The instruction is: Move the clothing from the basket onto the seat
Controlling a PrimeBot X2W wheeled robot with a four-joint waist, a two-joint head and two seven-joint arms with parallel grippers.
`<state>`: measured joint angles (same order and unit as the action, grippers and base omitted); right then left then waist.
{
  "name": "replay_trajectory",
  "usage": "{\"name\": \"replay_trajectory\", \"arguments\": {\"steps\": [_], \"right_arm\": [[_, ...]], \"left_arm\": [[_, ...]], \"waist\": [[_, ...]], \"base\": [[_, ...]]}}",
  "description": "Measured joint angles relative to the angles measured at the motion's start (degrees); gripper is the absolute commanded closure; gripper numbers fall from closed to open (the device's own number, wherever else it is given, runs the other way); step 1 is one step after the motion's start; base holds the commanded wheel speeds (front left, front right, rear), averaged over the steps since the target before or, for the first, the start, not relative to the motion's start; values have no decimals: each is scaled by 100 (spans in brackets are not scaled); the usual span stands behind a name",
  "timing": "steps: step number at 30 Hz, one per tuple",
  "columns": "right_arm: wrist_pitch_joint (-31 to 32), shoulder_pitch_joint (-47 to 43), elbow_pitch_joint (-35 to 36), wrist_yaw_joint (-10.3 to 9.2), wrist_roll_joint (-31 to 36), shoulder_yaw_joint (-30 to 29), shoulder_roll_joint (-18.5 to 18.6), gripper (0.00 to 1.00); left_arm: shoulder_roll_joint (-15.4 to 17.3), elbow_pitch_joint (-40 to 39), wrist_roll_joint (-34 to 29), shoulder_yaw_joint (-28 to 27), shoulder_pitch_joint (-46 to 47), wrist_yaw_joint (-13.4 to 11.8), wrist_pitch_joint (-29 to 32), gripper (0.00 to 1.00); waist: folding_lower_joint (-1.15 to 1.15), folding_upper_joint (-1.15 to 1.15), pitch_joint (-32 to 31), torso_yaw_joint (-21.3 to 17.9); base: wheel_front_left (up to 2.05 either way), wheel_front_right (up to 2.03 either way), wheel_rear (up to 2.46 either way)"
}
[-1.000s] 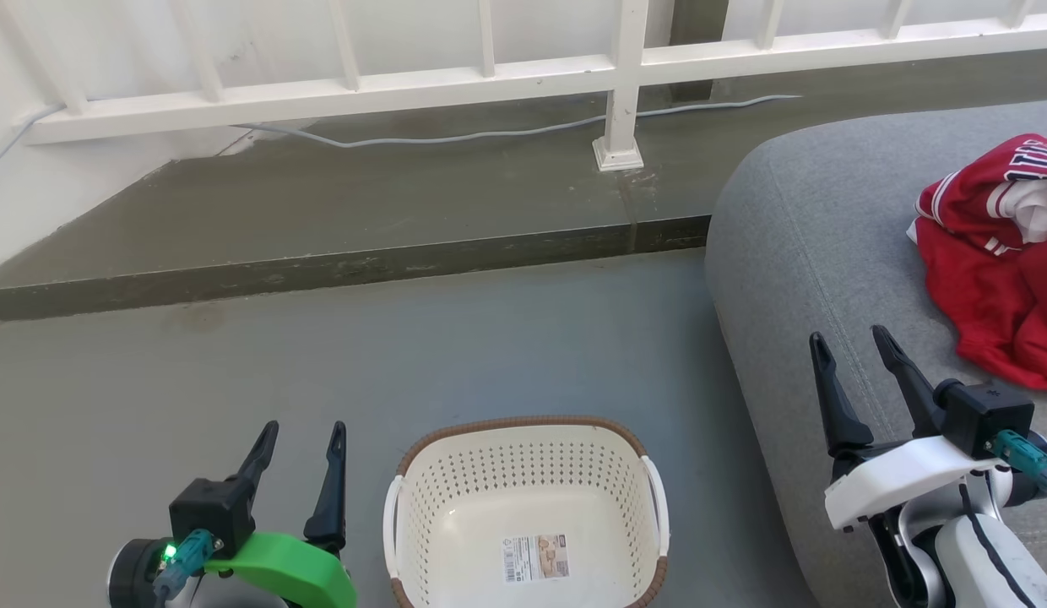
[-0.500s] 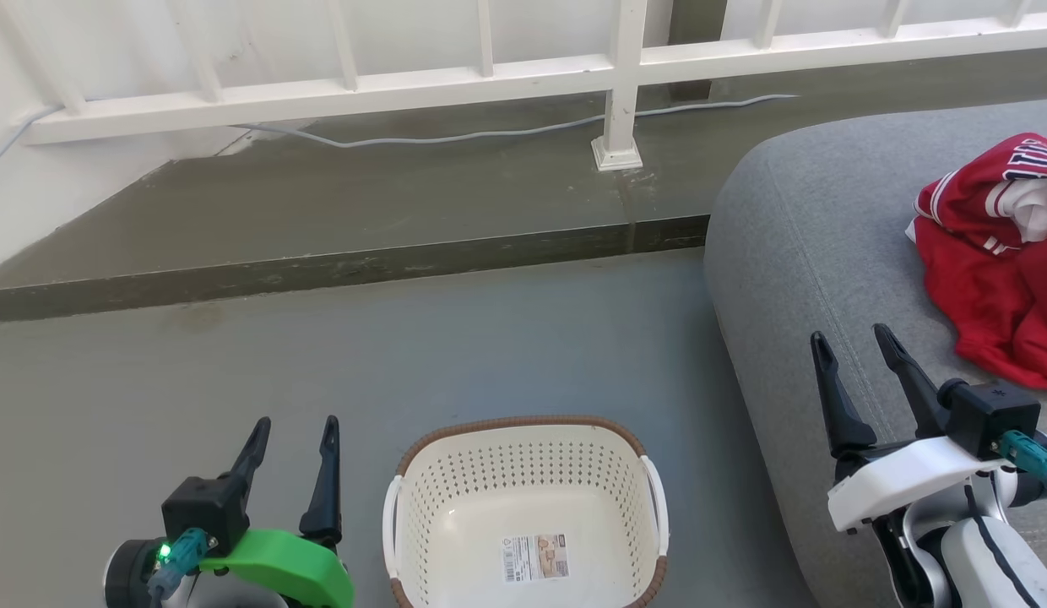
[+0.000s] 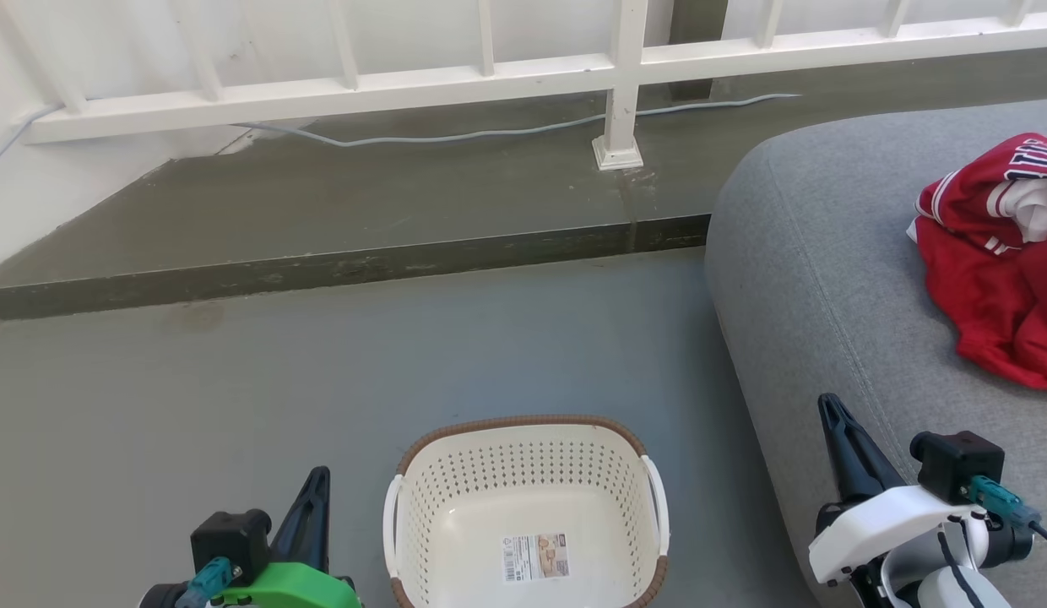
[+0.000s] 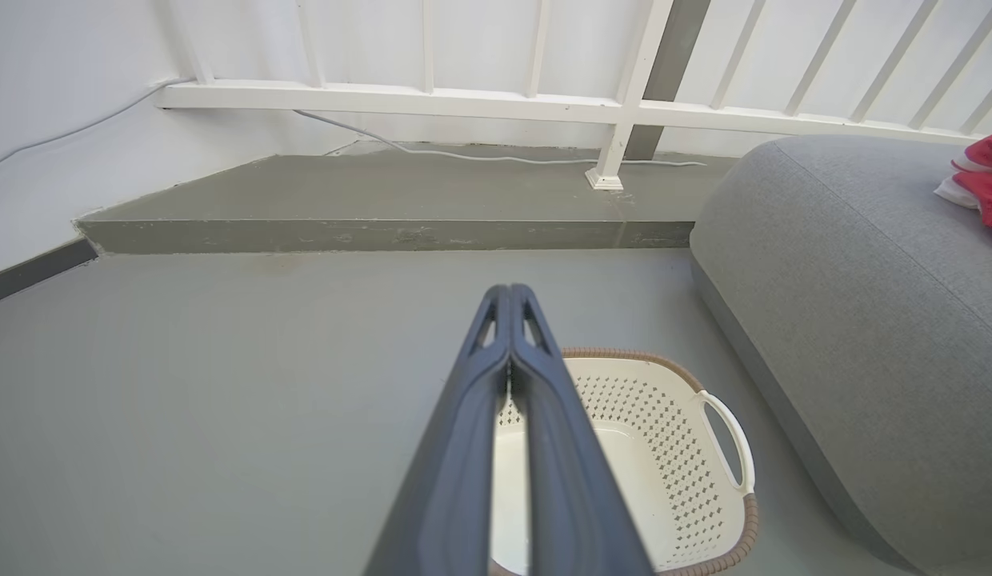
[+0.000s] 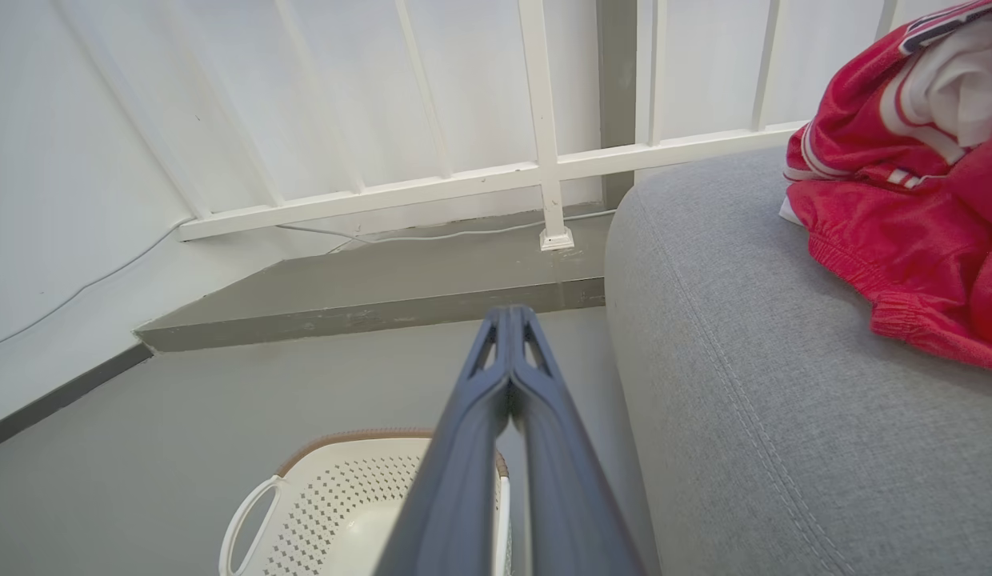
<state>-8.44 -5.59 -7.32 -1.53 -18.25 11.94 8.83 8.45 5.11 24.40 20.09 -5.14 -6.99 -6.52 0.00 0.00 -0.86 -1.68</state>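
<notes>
Red jerseys, the clothing (image 3: 996, 279), lie crumpled in a heap on the grey seat (image 3: 827, 279), red with white trim and a strip of dark lettering at the top of the pile. The heap sits toward the seat's far right side, running off the edge of the head view.

The robot's right fingers (image 3: 848, 456) are pressed together into one dark blade with nothing between them. They hang over the seat's near left edge. From them the clothing lies at about 1 o'clock, well apart, with bare grey upholstery in between. In the right wrist view the closed pair points past the seat's rounded corner, the jerseys at 2 o'clock.

The cream basket (image 3: 523, 422) stands on the grey floor (image 3: 236, 380) just beside the seat, at roughly 8 o'clock from the right fingers. Its perforated walls and pale bottom are bare, and a sticker label (image 3: 535, 557) shows on the bottom.

The left fingers (image 3: 308, 519) are likewise closed tight and hold nothing. They are well above the floor, with the basket near them at 3 o'clock. The clothing is far off at 2 o'clock, across basket and seat.

Beyond, at 12 o'clock, a raised step (image 3: 363, 203) carries a white railing (image 3: 321, 84), and a pale cable (image 3: 490, 133) trails along its foot.
</notes>
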Motion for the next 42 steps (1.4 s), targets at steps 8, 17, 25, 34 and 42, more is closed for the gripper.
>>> {"name": "replay_trajectory", "arguments": {"steps": [8,17,25,34,42], "right_arm": [[21,1,3,52,-530,-56,-34,100],[151,16,-2,103,-1290,-233,-123,100],[253,44,-49,163,-1873,-381,-152,100],[376,103,-121,248,-2557,-527,-164,100],[505,182,-215,302,-3243,-669,-188,100]], "left_arm": [[-31,-21,491,-121,-12,56,0,100],[-56,-20,1149,-326,-12,143,96,100],[-59,-3,1768,-490,-10,226,156,100],[-64,57,2405,-669,-1,348,276,100],[-90,178,3017,-839,26,476,347,100]], "waist": [[0,0,11,12],[0,0,24,27],[0,0,34,40],[0,0,44,55],[0,0,53,70]], "base": [[0,0,0],[0,0,0],[0,0,0],[0,0,0],[0,0,0]]}}
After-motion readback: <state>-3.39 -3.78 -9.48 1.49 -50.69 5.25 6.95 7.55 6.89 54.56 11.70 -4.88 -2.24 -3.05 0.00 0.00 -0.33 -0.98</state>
